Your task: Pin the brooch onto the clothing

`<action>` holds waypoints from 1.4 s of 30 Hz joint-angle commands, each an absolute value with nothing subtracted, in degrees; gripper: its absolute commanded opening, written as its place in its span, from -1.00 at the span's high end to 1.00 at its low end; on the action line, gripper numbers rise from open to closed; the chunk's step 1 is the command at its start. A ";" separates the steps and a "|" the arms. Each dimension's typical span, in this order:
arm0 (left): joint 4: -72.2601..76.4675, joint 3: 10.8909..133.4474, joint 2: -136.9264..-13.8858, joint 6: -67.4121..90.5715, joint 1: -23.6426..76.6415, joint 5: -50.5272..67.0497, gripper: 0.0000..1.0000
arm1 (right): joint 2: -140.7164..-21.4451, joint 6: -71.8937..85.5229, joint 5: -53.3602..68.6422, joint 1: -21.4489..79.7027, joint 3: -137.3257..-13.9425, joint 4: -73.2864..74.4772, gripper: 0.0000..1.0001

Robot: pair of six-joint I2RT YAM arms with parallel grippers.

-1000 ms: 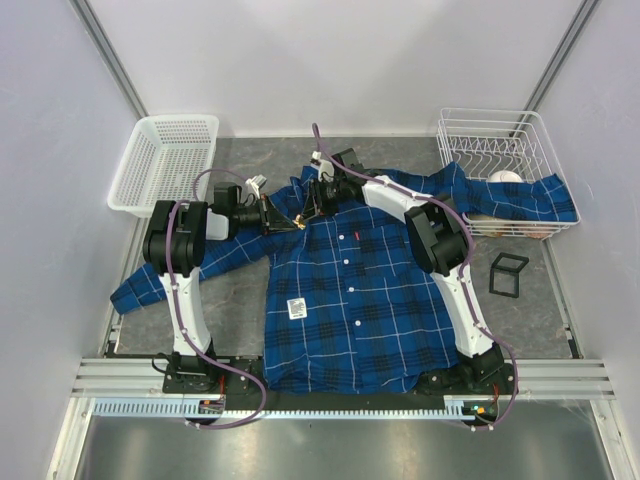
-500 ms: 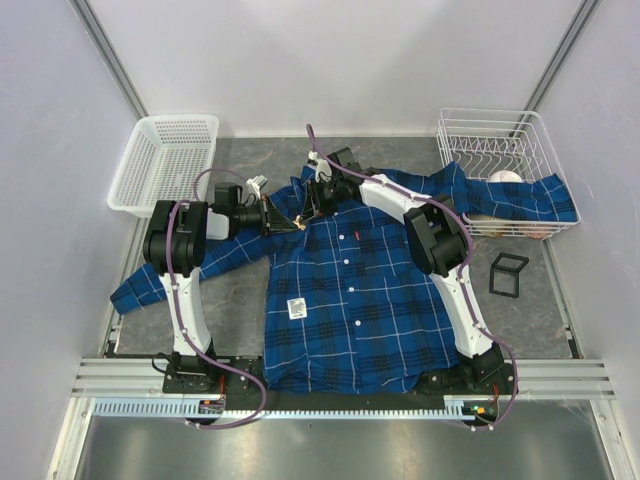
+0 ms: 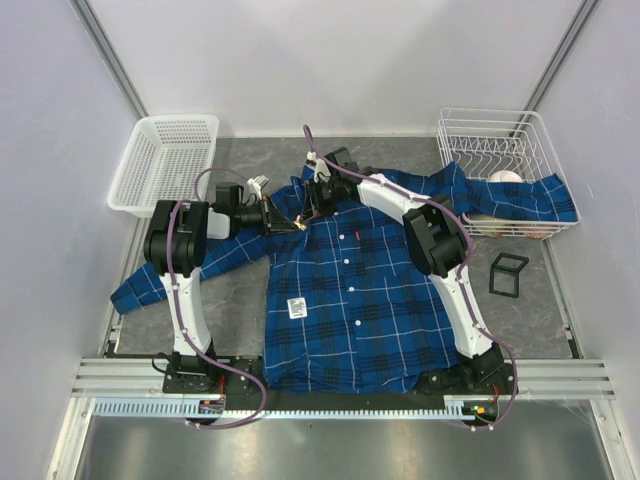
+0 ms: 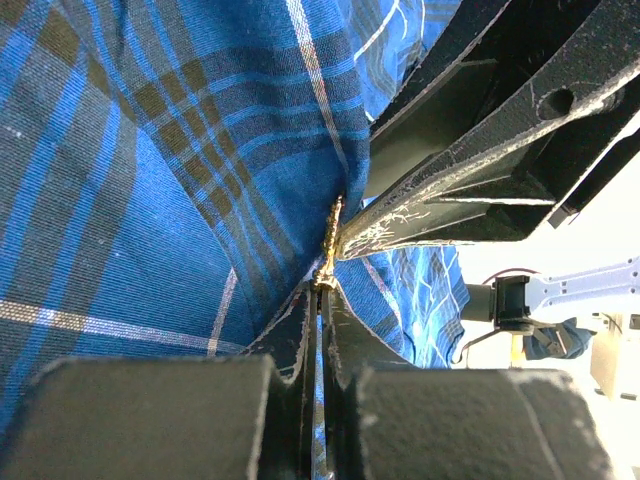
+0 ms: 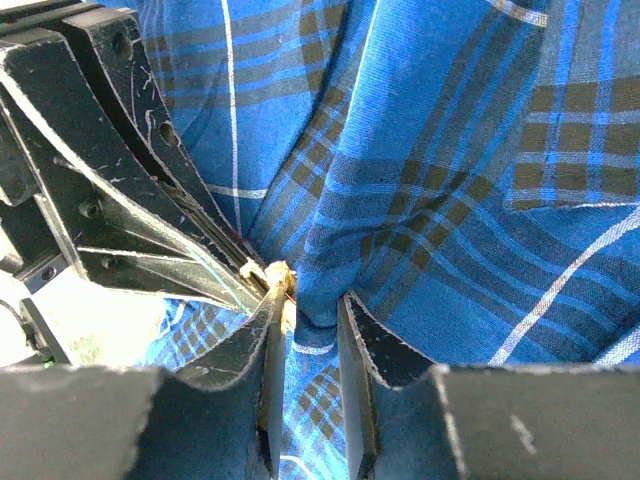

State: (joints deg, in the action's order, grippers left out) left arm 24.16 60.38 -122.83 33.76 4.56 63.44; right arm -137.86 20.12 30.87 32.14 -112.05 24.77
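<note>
Left gripper [image 4: 320, 293], jaws closed, pinches the gold brooch [image 4: 329, 243] edge-on against the shirt [image 3: 350, 300]. Right gripper [image 5: 310, 303], jaws narrow, clamps a raised fold of the shirt just beside the brooch. The two grippers' tips almost touch.

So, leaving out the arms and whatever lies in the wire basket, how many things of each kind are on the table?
baskets: 2 (plastic basket, wire basket)
shirt: 1
brooch: 1
black frame: 1
total: 5
</note>
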 commanded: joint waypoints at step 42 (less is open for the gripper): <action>14.77 65.74 -119.98 27.25 5.10 66.36 0.96 | -130.52 27.69 36.83 27.86 -102.13 7.82 -0.41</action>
State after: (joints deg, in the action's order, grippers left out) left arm 19.33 63.20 -122.83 31.27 5.37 64.03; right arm -135.33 29.82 37.23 29.28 -102.54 9.72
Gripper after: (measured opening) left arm 0.025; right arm 0.678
